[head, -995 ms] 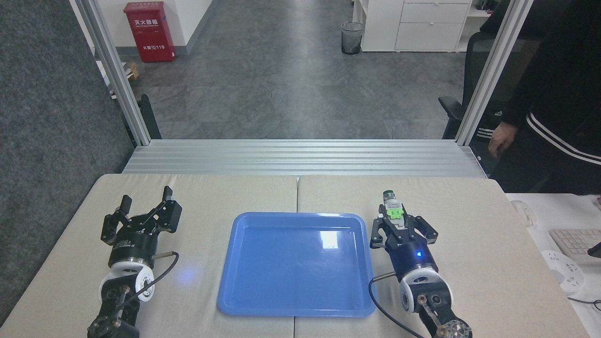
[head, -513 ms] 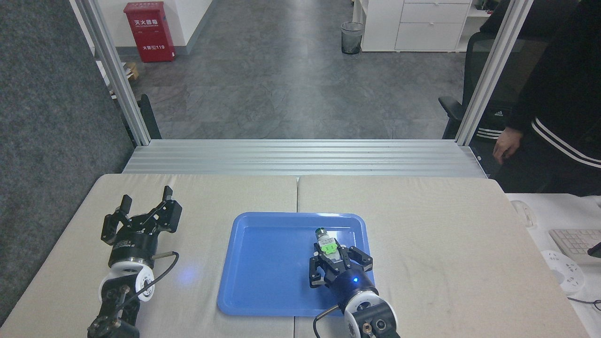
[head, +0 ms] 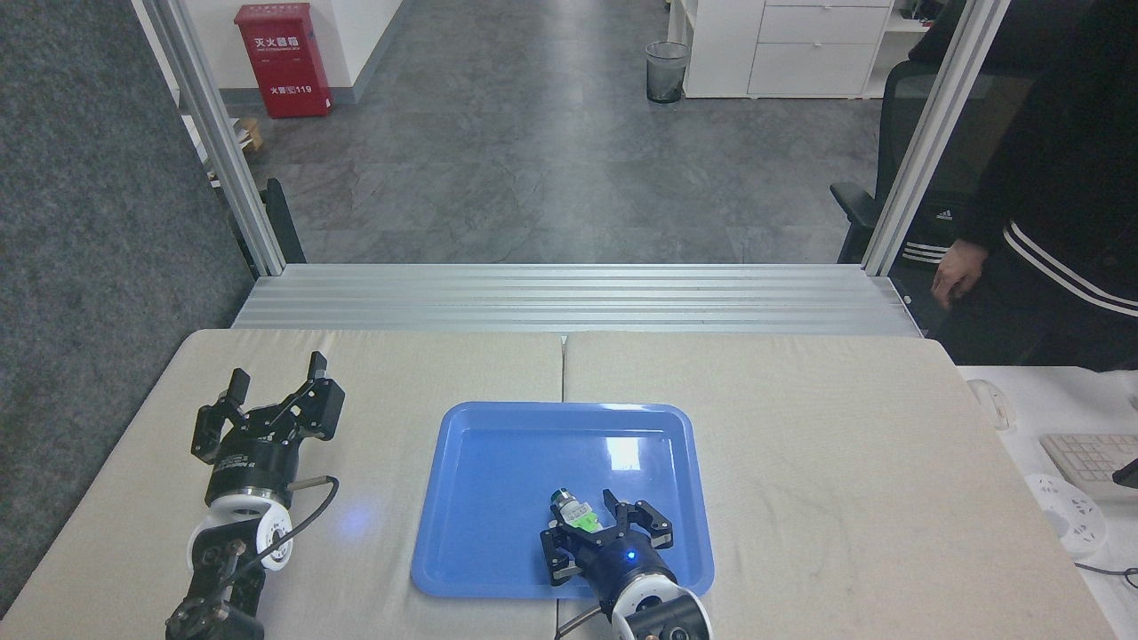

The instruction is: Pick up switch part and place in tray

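Note:
The blue tray (head: 498,462) lies flat at the middle of the table. Over its near right part, my right gripper (head: 587,524) is open by the switch part (head: 573,512), a small whitish block with a green clip and a dark-tipped silver end that points up and left. The part lies in the tray. My left gripper (head: 276,380) is held above the table left of the tray, open, with nothing between its fingers.
A metal rail platform (head: 569,298) borders the table's far edge. At the right stands a person in dark clothes (head: 1049,196), with a hand (head: 953,271) hanging near the frame post. A keyboard (head: 1089,462) and white items sit on a side desk.
My right gripper carried the switch part from the table right of the tray leftward and nearer, over the tray's near right part. The left arm stayed still.

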Available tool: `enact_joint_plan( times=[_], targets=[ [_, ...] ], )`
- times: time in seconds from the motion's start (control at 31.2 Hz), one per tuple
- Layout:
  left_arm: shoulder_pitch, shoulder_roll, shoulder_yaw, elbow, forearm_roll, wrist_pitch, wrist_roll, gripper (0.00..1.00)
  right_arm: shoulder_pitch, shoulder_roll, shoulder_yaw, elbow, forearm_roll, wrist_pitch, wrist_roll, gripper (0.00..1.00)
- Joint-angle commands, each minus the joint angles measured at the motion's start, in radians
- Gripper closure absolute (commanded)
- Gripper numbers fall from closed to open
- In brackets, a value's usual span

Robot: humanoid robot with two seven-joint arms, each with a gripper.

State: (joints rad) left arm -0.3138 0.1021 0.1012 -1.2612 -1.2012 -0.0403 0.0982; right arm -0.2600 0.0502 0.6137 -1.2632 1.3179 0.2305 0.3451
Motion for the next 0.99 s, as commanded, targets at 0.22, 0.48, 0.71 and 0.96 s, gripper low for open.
enact_joint_plan(
  times=[0.22,0.48,0.71,0.96],
  targets=[
    [-0.001,0.002,0.000,0.000,0.000,0.000,0.000,0.00,-0.094,0.010,-0.288,0.015,-0.031,0.001,-0.277,0.03],
    [0.004,-0.002,0.005,0.000,0.006,0.005,0.002,0.00,-0.081,-0.234,-0.440,0.024,-0.192,-0.128,-0.362,0.03],
    [0.005,-0.001,0.005,0.000,0.008,0.003,0.002,0.00,-0.044,-0.400,-0.462,0.086,-0.256,-0.194,-0.515,0.03],
    [0.015,-0.002,0.005,0.000,0.008,0.003,0.002,0.00,-0.051,-0.444,-0.462,0.140,-0.252,-0.172,-0.497,0.03]
  ],
)
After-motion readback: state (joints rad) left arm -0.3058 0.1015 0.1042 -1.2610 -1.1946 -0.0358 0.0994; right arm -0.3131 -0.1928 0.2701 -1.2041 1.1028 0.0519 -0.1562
